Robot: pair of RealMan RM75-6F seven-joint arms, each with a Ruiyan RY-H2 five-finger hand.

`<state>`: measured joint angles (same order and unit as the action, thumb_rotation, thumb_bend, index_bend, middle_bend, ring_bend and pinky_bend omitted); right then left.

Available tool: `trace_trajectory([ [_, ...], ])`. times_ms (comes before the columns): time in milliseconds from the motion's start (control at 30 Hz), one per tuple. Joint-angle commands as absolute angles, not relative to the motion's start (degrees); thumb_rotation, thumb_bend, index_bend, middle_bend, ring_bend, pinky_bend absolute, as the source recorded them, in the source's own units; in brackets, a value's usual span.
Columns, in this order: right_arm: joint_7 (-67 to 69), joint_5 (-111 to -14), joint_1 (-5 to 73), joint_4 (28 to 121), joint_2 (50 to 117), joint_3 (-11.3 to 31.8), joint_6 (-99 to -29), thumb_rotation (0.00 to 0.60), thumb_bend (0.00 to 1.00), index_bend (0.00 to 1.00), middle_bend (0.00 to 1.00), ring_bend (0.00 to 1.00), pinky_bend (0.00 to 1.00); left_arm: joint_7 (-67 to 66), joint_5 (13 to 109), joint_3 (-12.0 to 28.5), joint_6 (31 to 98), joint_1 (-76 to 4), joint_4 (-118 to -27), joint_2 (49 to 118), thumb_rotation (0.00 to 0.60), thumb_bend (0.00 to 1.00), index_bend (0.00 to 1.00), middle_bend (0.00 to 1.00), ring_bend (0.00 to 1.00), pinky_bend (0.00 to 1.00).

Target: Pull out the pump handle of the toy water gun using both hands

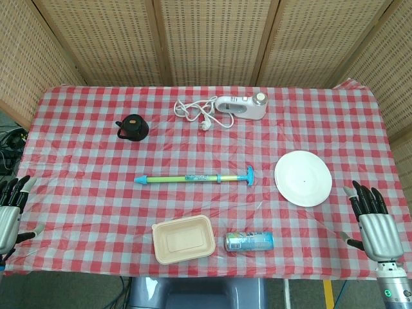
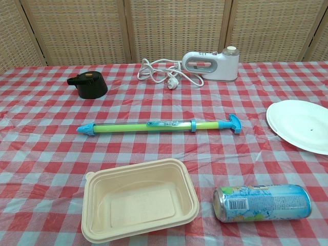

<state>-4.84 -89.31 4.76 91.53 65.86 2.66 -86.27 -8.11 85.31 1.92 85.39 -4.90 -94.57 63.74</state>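
Both hands empty, fingers spread: left hand (image 1: 11, 209) and right hand (image 1: 373, 225) sit at the near table edges. Toy water gun (image 1: 193, 177) lies between them, further out, untouched. Long axis runs left-right, nozzle toward left hand, pump handle (image 1: 248, 175) toward right. Suggest left grips the barrel, right pulls the T-handle straight along the axis.

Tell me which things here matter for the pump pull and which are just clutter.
For the job: toy water gun, its pump handle, left hand, right hand.

Lying about: black pot, handheld appliance with cord, paper plate, takeaway box, can.
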Motion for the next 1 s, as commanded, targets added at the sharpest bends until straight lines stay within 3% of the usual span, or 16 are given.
trace_trajectory([
  [33,-5.1,-89.3,4.8,91.7,65.8,2.6,-86.2,0.6,0.11,0.0,0.0,0.0,0.0,-8.2,85.4,1.9,85.5,-4.9,-94.6,63.7,0.6,0.11,0.0,0.0,0.0,0.0],
  [1000,-6.0,-91.9,5.2,91.2,67.5,2.0,-86.8,0.6,0.11,0.0,0.0,0.0,0.0,-8.9,86.2,1.8,86.5,-4.4,-95.0,64.1,0.6,0.11,0.0,0.0,0.0,0.0],
])
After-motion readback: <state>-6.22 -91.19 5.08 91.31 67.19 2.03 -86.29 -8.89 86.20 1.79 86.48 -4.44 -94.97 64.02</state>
